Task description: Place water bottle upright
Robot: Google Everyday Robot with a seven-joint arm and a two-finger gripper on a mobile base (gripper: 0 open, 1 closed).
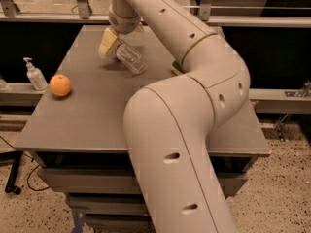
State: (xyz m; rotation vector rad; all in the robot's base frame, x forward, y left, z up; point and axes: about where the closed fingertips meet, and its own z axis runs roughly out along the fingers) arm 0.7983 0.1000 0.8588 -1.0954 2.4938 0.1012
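The water bottle (131, 59), clear ribbed plastic, is tilted over the far middle of the grey table (92, 120). Its upper end sits at my gripper (116, 44) and its lower end points down to the right, at or just above the tabletop. The gripper is open at the bottle's upper end, with one yellowish finger (106, 42) showing on the left side. The cap is hidden by the gripper. My arm reaches in from the near right and bends back over the table.
An orange (60, 85) lies at the table's left edge. A small white pump-dispenser bottle (35, 75) stands on a ledge just left of it. A green-and-yellow sponge (175, 68) peeks out behind my arm. My arm's large links cover the table's right half.
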